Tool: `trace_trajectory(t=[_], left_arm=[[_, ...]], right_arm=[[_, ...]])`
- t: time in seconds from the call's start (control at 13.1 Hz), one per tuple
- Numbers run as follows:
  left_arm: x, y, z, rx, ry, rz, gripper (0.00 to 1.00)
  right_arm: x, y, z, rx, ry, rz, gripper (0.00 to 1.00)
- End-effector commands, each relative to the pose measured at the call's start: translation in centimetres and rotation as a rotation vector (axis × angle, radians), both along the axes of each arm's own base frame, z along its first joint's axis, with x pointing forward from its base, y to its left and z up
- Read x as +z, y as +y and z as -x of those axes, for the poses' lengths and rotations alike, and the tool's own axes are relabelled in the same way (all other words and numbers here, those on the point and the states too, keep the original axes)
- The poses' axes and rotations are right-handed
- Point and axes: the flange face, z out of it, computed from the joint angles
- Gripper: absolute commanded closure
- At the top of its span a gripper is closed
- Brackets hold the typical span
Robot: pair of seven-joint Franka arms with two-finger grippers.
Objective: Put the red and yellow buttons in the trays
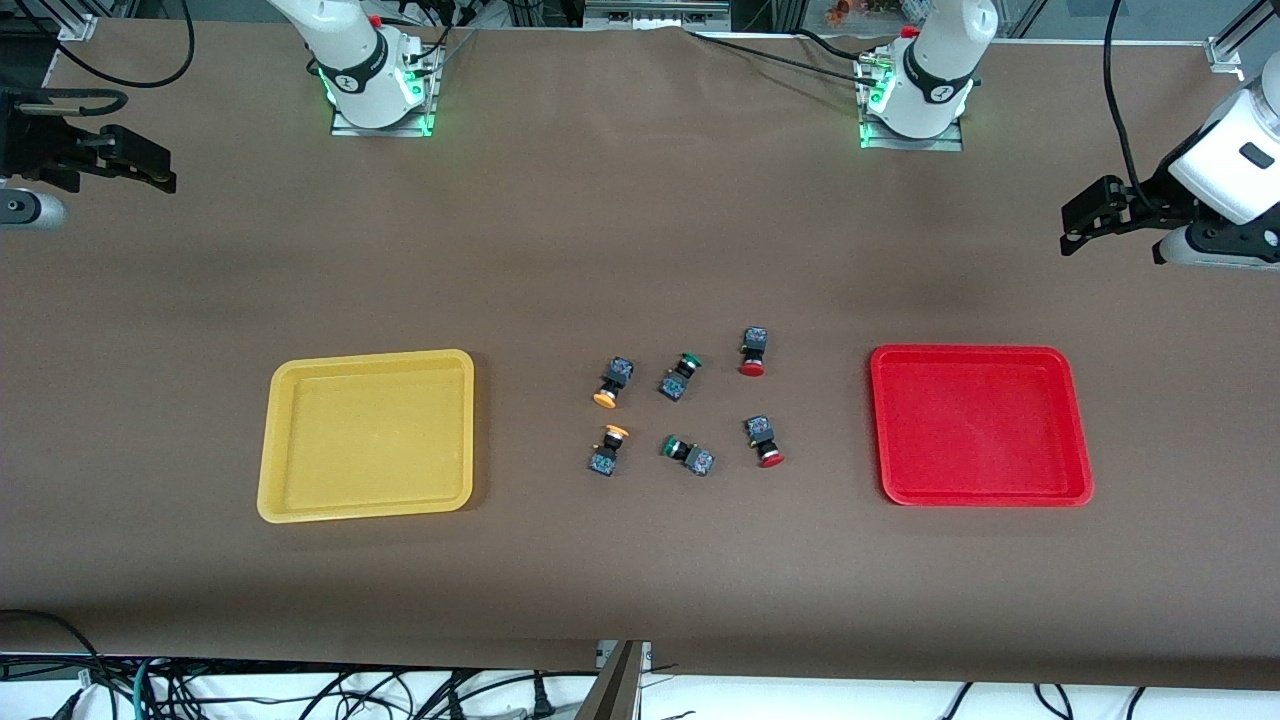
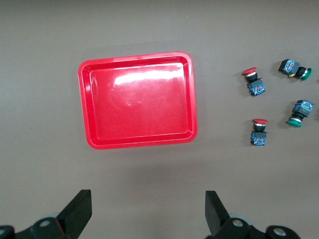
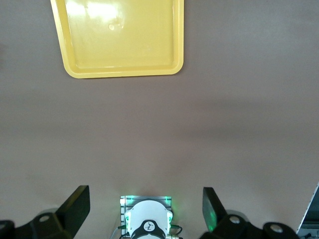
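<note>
Zero buttons are sitting in trays yet: two red buttons (image 1: 758,396) and two yellow buttons (image 1: 610,416) are lying on the table (image 1: 640,560) between the yellow tray (image 1: 290,505) and red tray (image 1: 1075,425). Left gripper (image 1: 1085,228) and right gripper (image 1: 150,165) are waiting released at the table's ends.

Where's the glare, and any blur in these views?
Left wrist view: bright glare patch on the red tray floor. Right wrist view: similar glare on the yellow tray. Front view: even light, soft shadows under the arms, buttons sharp.
</note>
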Motion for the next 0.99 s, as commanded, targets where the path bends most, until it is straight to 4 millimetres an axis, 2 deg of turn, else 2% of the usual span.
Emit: trace_trajectory(t=[0.0, 0.08, 0.31, 0.38, 0.54, 0.69, 0.76, 0.84, 0.92], left_arm=[[0.4, 0.1, -0.5, -0.009, -0.001, -0.009, 0.0], [0.4, 0.1, -0.5, -0.009, -0.001, -0.009, 0.0], [0.3, 0.1, -0.6, -0.009, 0.0, -0.009, 0.0], [0.3, 0.0, -0.6, -0.009, 0.0, -0.009, 0.0], [-0.4, -0.2, -1.1, -0.012, 0.005, -0.008, 0.0], [-2.4, -1.3, -2.3, -0.031, 0.022, -0.003, 0.0], [-4.1, -1.8, -3.1, -0.039, 0.05, 0.01, 0.0], [-5.8, -2.3, -3.7, -0.046, 0.079, 0.023, 0.0], [-7.6, -3.8, -4.4, -0.071, 0.101, 0.024, 0.0]], right_arm=[[-1.7, -0.6, -0.9, -0.009, 0.036, 0.006, 0.0], [-2.1, -0.4, -1.1, -0.005, 0.039, 0.003, 0.0], [-6.2, 0.3, -3.1, 0.013, 0.109, -0.01, 0.0], [-8.0, 1.0, -4.0, 0.013, 0.125, -0.019, 0.0], [-11.4, 4.5, -5.8, 0.043, 0.123, 0.0, 0.0], [-16.2, 5.9, -7.8, -0.036, 0.139, 0.01, 0.0], [-18.2, 7.6, -8.7, -0.059, 0.122, 0.019, 0.0], [-19.6, 10.1, -9.2, -0.056, 0.097, 0.021, 0.0], [-21.2, 12.6, -9.5, -0.071, 0.077, 0.03, 0.0]])
